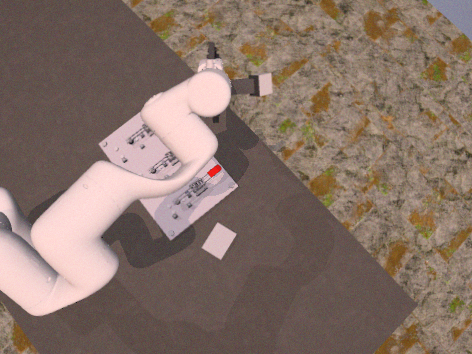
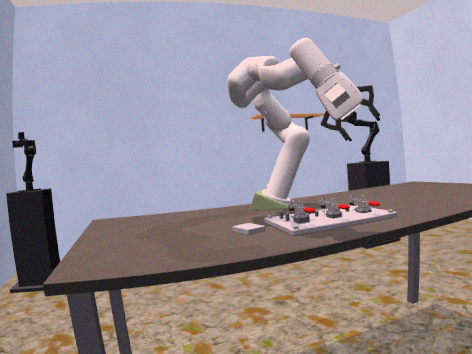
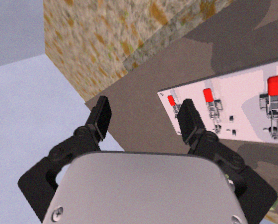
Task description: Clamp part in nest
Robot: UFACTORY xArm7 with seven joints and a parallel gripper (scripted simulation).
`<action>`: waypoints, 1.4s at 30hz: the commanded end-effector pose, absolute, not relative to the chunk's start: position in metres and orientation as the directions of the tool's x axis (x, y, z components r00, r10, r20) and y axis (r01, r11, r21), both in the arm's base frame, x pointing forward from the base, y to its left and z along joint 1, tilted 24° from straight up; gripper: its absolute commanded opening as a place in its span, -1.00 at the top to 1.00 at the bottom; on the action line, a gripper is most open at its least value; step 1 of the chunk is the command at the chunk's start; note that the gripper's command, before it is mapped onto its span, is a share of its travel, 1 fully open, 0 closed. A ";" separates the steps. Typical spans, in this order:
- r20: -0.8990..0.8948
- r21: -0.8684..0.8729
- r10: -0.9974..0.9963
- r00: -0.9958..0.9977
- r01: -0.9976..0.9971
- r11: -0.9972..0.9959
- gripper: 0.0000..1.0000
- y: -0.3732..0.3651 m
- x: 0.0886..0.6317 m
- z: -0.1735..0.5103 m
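The part (image 1: 219, 241) is a flat light-grey block lying on the dark table just beside the fixture; it also shows in the side view (image 2: 248, 228). The fixture (image 1: 165, 173) is a pale plate with three nests and red-handled clamps (image 2: 331, 217). The arm hides part of it from above, where one red handle (image 1: 214, 171) shows. My gripper (image 2: 357, 113) is open and empty, high above the table's far edge and well away from both. In the wrist view its fingers frame the table edge, with the fixture (image 3: 225, 107) at the right.
The arm's green base (image 2: 267, 202) stands behind the fixture. A black camera stand (image 2: 368, 173) is behind the table at the right, another (image 2: 30, 236) at the left. The table edge runs close beyond the fixture (image 1: 260, 141).
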State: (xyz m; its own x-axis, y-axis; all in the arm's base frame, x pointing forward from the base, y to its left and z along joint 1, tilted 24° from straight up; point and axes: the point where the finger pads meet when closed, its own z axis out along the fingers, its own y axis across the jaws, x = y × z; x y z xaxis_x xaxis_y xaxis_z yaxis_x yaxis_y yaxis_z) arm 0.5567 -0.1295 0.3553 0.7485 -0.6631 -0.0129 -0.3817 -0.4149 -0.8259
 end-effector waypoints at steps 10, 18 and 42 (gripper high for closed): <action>0.104 -0.753 -0.555 0.825 -0.299 -0.586 -1.00 -0.117 0.499 0.340; 0.104 -0.753 -0.555 0.825 -0.299 -0.586 -1.00 -0.117 0.499 0.340; 0.221 -0.556 -0.325 0.919 -0.155 -0.816 -1.00 -0.099 0.407 0.297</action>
